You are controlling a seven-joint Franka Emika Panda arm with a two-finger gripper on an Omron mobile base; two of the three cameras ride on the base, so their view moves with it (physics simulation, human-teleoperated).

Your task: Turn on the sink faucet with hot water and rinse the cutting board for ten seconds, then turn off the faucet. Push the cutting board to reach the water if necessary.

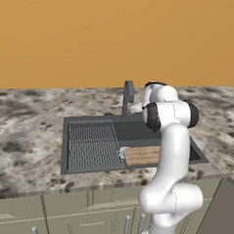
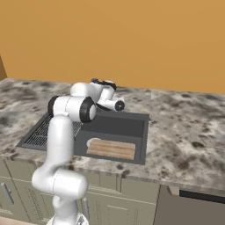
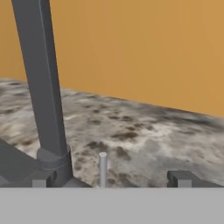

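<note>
Two dark fingertips of our gripper [image 3: 108, 178] are standing wide apart and grasping nothing. Nearest us, the cutting board [image 2: 111, 148] is lying flat in the sink [image 2: 123, 125] basin, against its near wall. Farther back, our gripper is hovering at the faucet [image 3: 43, 92], just right of its base, its small lever [image 3: 103, 168] rising between our fingertips.

White arm [image 1: 173, 156] (dark joints)
</note>
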